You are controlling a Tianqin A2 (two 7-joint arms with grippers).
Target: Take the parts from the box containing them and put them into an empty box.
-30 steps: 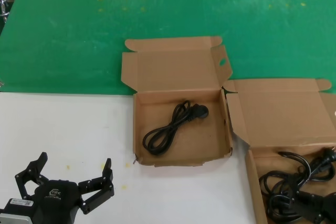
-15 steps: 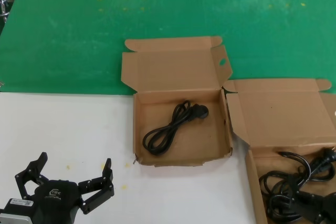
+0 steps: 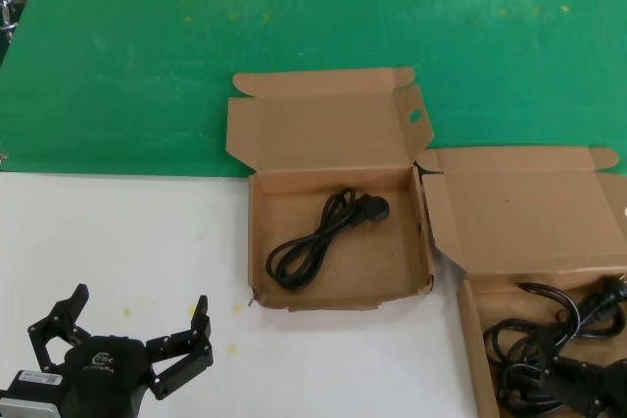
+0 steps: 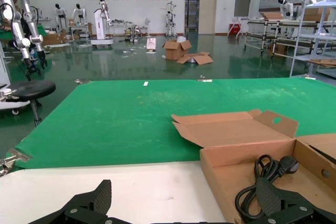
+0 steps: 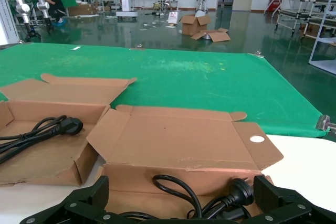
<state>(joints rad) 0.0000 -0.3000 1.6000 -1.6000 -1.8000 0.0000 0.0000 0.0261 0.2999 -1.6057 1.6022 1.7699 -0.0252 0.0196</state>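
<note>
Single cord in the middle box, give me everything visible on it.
The power cord is a thin black cable gathered into a long loose loop, with a chunky black plug at its far end. It lies flat and diagonal on the floor of the open cardboard box, alone, apart from the walls. No end effector touches it.

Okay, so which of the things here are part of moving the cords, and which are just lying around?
Job:
piled cords
right-hand box holding them
centre box
single cord already in it
right gripper, open at the right-hand box
left gripper, open, parked over the white table

Lying about:
green mat
black stool
cardboard boxes on the hall floor
</note>
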